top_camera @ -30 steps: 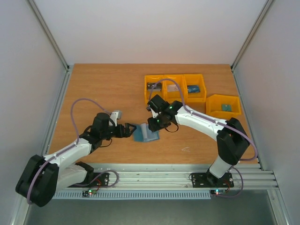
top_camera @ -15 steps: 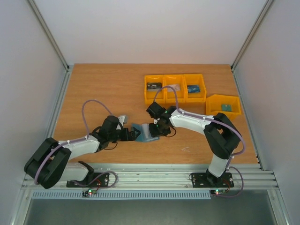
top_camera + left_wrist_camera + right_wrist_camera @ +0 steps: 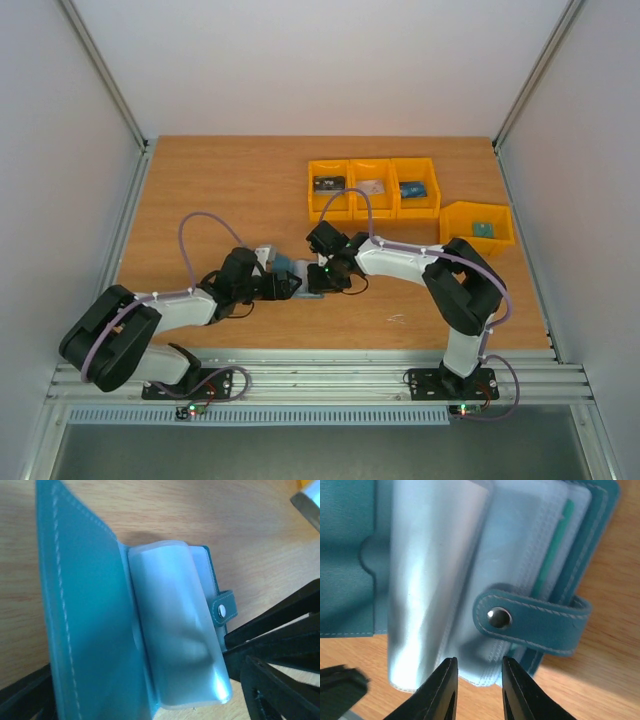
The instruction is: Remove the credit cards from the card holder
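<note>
- Both arms have closed in since a second ago. In the top view the left end effector and the right end effector now meet over the card holder. It sits at mid-worktop, well apart from the yellow bins.
- Left wrist view: the holder lies open, with its teal cover on the left, the clear sleeves bulging and the snap strap on the right. The left end effector's jaws stand wide apart and grip nothing that I can see.
- Right wrist view: the right fingertips stand narrowly apart around the lower edge of the sleeve stack. I cannot tell if they pinch it. A green edge inside one sleeve may be one of the credit cards.
- To do this step well, the left should probably pin the cover flat first. The right should then catch a card itself, not just film, or the whole holder may lift.
</note>
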`<state>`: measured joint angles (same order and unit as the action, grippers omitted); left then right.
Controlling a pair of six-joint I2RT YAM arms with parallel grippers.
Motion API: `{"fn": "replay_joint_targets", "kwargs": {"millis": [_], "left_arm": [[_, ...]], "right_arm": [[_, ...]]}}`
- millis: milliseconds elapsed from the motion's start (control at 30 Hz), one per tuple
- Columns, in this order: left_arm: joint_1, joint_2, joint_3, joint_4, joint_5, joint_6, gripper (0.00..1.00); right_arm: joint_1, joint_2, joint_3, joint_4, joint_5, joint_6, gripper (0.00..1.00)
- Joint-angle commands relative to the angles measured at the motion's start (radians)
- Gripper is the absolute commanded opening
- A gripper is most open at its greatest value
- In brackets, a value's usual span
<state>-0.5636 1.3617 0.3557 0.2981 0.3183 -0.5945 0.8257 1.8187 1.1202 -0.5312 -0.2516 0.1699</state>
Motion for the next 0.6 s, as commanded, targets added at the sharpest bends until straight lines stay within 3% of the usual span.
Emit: {"fn": "replay_joint_targets", "kwargs": {"millis": [0, 133, 233, 367, 567], "left_arm": [[-0.007, 0.011, -0.032, 0.038, -0.041, 0.006, 0.85], [-0.007, 0.027, -0.040, 0.042, -0.067, 0.001, 0.61], [-0.007, 0.041, -0.040, 0.049, -0.081, -0.001, 0.49], [-0.007, 0.055, -0.036, 0.045, -0.119, 0.004, 0.19], [-0.007, 0.040, -0.043, 0.086, -0.128, 0.054, 0.00]], "right_arm": [[0.008, 0.026, 0.001, 0.108, -0.082, 0.023, 0.24], [0.007, 0.020, -0.008, 0.209, -0.155, 0.032, 0.24], [0.005, 0.012, -0.009, 0.226, -0.157, 0.033, 0.24], [-0.008, -0.014, -0.006, 0.179, -0.133, 0.012, 0.24], [-0.074, -0.139, -0.033, 0.087, -0.084, -0.045, 0.25]]}}
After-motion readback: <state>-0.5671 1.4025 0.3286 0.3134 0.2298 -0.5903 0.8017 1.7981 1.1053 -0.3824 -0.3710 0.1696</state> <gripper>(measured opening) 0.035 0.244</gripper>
